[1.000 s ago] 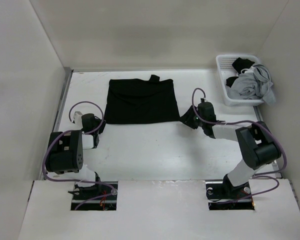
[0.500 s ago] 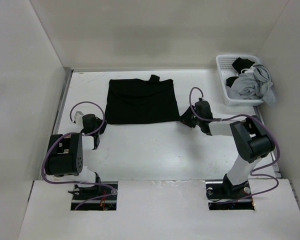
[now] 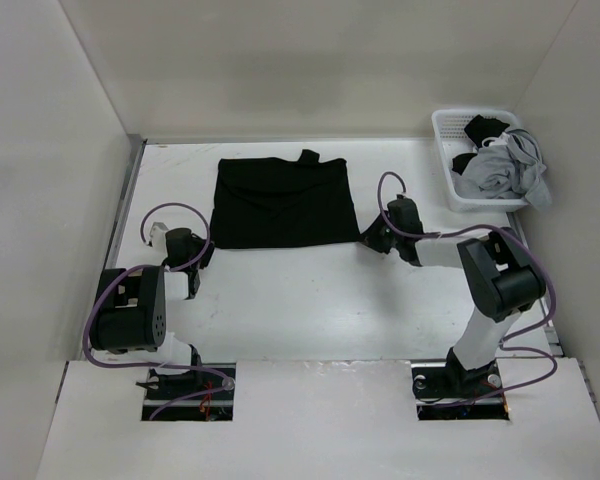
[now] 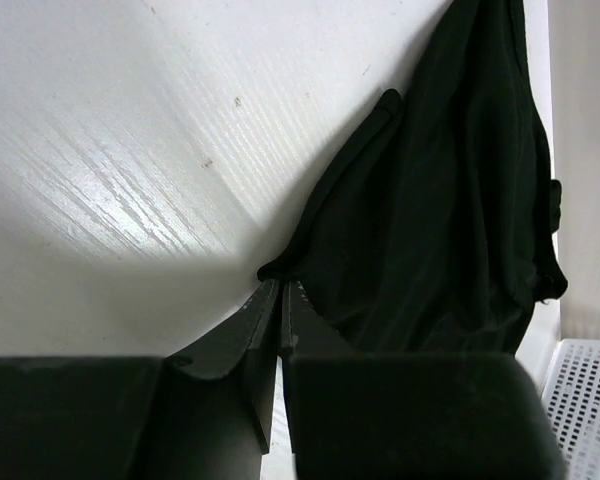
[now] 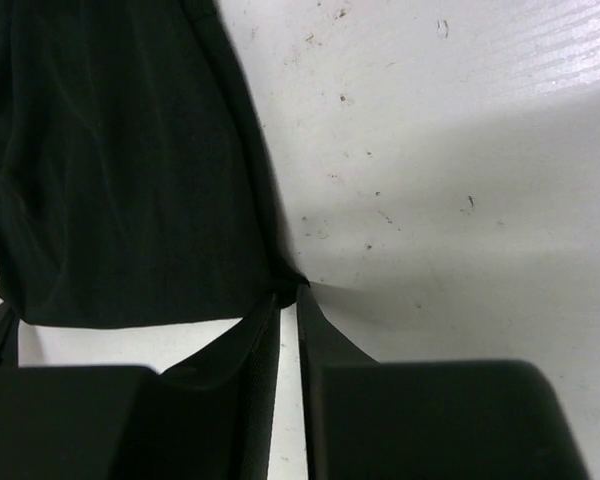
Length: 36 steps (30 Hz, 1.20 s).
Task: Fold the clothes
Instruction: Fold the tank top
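1. The right fingers (image 5: 325,345) have just narrowed to a slit, pinching the lower-right corner of the plain black soft cloth garment (image 3: 283,203); the left fingers (image 4: 235,345) sit shut on its lower-left corner.
2. With both corners held, a fold can likely begin.
3. It lies flat and matte, upper centre of the white surface (image 3: 310,300).

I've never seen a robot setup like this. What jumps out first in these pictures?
A plain black cloth garment lies spread flat at the far middle of the white table. The left arm's fingers and the right arm's fingers each pinch one of its near corners. In the far right corner stands a white plastic mesh basket heaped with grey and black clothes.
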{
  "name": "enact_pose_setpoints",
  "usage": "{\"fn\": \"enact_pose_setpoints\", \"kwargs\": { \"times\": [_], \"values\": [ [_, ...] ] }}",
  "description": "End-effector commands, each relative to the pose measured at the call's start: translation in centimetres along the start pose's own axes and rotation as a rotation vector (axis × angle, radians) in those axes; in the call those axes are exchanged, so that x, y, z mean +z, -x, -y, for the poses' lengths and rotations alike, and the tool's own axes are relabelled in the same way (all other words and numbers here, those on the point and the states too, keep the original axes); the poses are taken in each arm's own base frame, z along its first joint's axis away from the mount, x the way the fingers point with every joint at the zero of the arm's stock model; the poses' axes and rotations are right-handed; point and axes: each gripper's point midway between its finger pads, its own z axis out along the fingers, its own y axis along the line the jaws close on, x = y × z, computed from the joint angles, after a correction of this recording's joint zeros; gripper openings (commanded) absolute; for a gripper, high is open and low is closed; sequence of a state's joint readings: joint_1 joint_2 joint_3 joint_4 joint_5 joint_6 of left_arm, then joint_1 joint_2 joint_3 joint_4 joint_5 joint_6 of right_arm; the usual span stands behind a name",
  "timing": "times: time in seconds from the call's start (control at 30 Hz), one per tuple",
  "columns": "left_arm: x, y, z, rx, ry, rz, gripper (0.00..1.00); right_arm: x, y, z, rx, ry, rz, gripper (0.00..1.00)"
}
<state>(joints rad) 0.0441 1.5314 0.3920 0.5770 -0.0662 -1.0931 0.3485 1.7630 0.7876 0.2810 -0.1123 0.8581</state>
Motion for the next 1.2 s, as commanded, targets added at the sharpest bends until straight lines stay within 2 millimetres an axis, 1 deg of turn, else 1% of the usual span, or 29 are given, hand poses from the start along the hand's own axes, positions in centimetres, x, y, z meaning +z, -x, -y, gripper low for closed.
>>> {"fn": "enact_pose_setpoints", "kwargs": {
  "times": [0.0, 0.1, 0.17, 0.23, 0.3, 0.37, 0.43, 0.53, 0.6, 0.63, 0.67, 0.73, 0.77, 0.83, 0.9, 1.0, 1.1, 1.17],
  "values": [
    [-0.6, 0.8, 2.2, -0.006, -0.073, 0.024, 0.02, 0.4, -0.2, 0.4, 0.017, -0.040, -0.027, 0.13],
    [-0.6, 0.8, 2.3, -0.005, -0.078, 0.025, 0.02, 0.5, -0.2, 0.6, 0.035, -0.042, -0.042, 0.05],
    [-0.5, 0.7, 2.2, -0.006, -0.075, 0.022, 0.02, 0.5, -0.1, 0.6, 0.039, -0.042, -0.037, 0.02],
    [-0.5, 0.5, 2.3, -0.004, -0.077, 0.017, 0.02, 0.3, -0.1, 0.5, 0.038, -0.043, -0.025, 0.00],
    [-0.6, 0.2, 2.5, 0.000, -0.084, 0.008, 0.02, -0.2, 0.3, 0.6, 0.032, -0.044, 0.004, 0.00],
    [-0.9, 0.0, 2.6, 0.000, -0.089, 0.001, 0.02, -1.4, 0.2, 0.4, 0.012, -0.037, 0.024, 0.00],
    [-1.4, -0.3, 2.7, 0.003, -0.098, -0.006, 0.02, -2.8, -0.5, 0.6, -0.012, -0.035, 0.035, 0.00],
    [-2.8, -0.7, 2.5, 0.017, -0.110, -0.021, 0.02, -5.5, -2.5, 1.6, -0.022, -0.031, 0.033, 0.00],
    [-3.7, -1.0, 1.9, 0.033, -0.099, -0.023, 0.02, -6.7, -3.6, 2.6, -0.010, -0.035, 0.025, 0.00],
    [-4.1, -1.1, 1.6, 0.043, -0.095, -0.023, 0.02, -7.1, -4.1, 2.8, -0.014, -0.031, 0.012, 0.00],
    [-4.4, -1.2, 1.1, 0.047, -0.086, -0.026, 0.02, -7.3, -4.7, 2.9, -0.023, -0.030, -0.007, 0.01],
    [-4.8, -1.3, 0.6, 0.055, -0.077, -0.029, 0.02, -7.5, -5.1, 3.0, -0.040, -0.035, -0.009, 0.11],
    [-4.9, -1.4, 0.2, 0.059, -0.073, -0.033, 0.02, -7.5, -5.2, 3.0, -0.045, -0.034, -0.003, 0.21],
    [-5.1, -1.7, -0.4, 0.058, -0.066, -0.038, 0.02, -7.6, -5.1, 2.9, -0.043, -0.032, 0.009, 0.35],
    [-5.3, -2.0, -0.8, 0.060, -0.062, -0.045, 0.02, -7.7, -5.1, 2.7, -0.048, -0.030, 0.021, 0.39],
    [-5.4, -2.1, -1.2, 0.067, -0.056, -0.050, 0.02, -7.5, -5.1, 3.5, -0.044, -0.063, 0.032, 0.41],
    [-5.3, -2.3, -1.4, 0.070, -0.056, -0.060, 0.02, -7.1, -5.3, 4.0, -0.035, -0.082, 0.029, 0.40],
    [-5.3, -2.1, -1.4, 0.065, -0.060, -0.061, 0.02, -6.9, -5.2, 4.0, -0.028, -0.086, 0.038, 0.35]
  ]
}}
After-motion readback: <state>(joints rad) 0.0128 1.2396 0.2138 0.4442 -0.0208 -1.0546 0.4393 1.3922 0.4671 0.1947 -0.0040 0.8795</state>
